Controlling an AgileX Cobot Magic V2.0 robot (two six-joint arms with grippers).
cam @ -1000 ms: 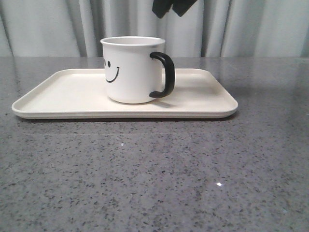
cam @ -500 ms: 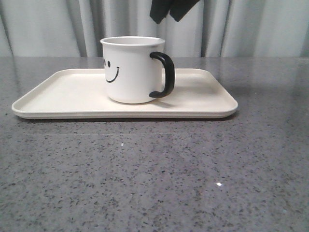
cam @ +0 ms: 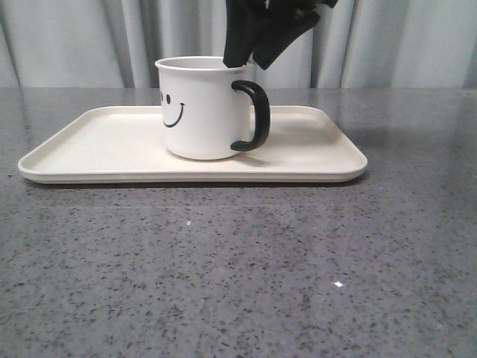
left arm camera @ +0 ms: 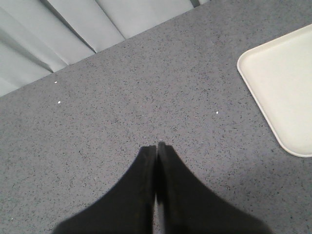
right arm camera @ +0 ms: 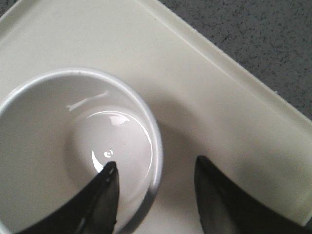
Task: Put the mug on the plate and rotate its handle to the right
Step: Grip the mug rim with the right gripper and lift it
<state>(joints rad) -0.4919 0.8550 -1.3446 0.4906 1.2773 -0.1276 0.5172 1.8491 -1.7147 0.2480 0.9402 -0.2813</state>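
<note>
Front view: right end effector [cam: 250, 60] straddles mug [cam: 201, 112] rim, spread.

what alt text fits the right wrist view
Looking down into the empty white mug standing on the cream plate. The right pincer is open, one finger over the mug's inside and one outside its rim, with grey table beyond.

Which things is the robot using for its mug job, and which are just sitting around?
For the job:
- mug, standing on the plate
- plate
- handle, pointing right in the front view
- right gripper, open above the mug's rim

Just there:
- grey speckled table
- pale curtain behind
- left gripper, shut over bare table
</note>
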